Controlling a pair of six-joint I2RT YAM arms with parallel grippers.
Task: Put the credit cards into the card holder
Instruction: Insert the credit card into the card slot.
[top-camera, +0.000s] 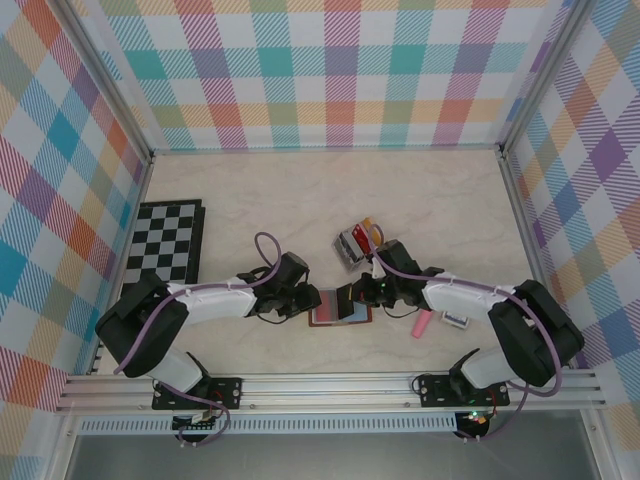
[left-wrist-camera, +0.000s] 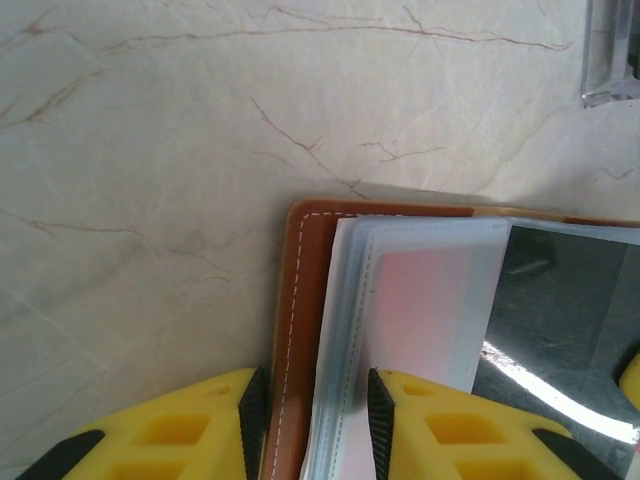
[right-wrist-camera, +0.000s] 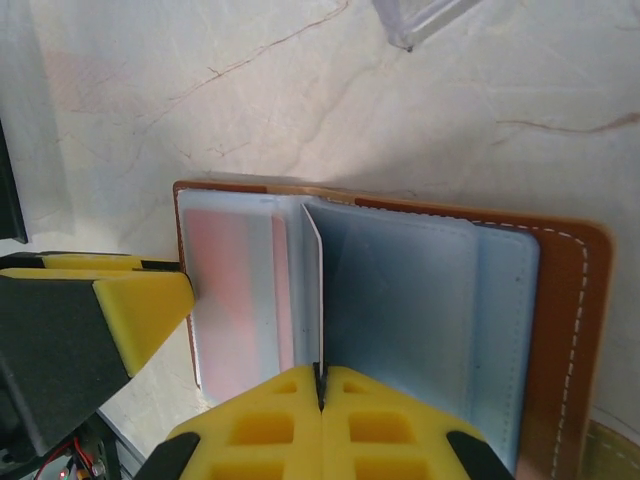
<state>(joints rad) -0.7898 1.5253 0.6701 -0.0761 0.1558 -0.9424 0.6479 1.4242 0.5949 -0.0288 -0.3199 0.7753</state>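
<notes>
The brown card holder (top-camera: 340, 318) lies open on the table, its pale blue sleeves up. A red credit card (right-wrist-camera: 228, 300) sits inside a left sleeve. My right gripper (right-wrist-camera: 321, 378) is shut on another credit card (right-wrist-camera: 314, 290), seen edge-on and standing upright between the sleeves at the fold. In the left wrist view that card's face (left-wrist-camera: 560, 320) looks dark and glossy. My left gripper (left-wrist-camera: 315, 420) straddles the holder's left edge (left-wrist-camera: 295, 330), one pad against the leather cover and the other on the sleeves. In the top view the left gripper (top-camera: 308, 300) and the right gripper (top-camera: 352, 295) face each other across the holder.
A clear plastic rack (top-camera: 357, 243) with upright cards stands just behind the holder. A pink object (top-camera: 423, 324) and a small white item (top-camera: 455, 320) lie to the right. A folded chessboard (top-camera: 165, 240) lies at the far left, and checked walls close in the table.
</notes>
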